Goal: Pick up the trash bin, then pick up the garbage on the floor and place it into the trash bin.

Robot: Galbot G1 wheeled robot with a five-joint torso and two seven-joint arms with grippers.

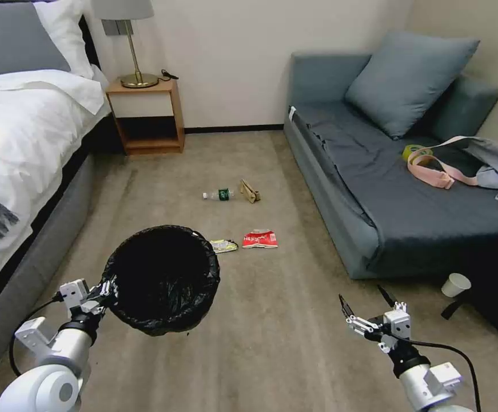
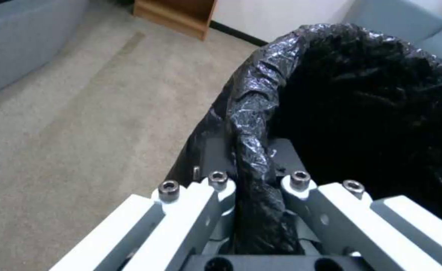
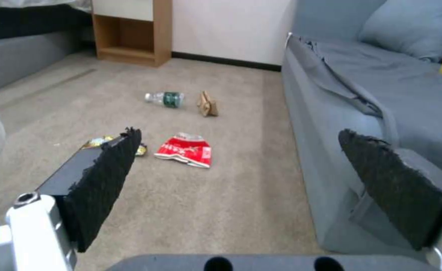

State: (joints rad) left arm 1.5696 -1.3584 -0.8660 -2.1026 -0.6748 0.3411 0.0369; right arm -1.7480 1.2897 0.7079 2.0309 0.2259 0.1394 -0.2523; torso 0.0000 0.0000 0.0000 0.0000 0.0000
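The left gripper is clamped on the rim of the round black-bagged trash bin, held aloft; the right gripper hangs wide open and empty. Beyond on the carpet lie a yellow-silver snack wrapper and a red-and-white snack wrapper, probably light, crinkly and best pinched at a raised edge. Farther off lie a clear green-labelled bottle, likely to roll, and tan folded cardboard.

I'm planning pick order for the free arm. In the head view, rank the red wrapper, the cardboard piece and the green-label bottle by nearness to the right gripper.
From the right gripper, open above the carpet:
1. Red wrapper, ahead, to its left.
2. Cardboard piece, farther ahead.
3. Bottle, beside the cardboard, farther left.
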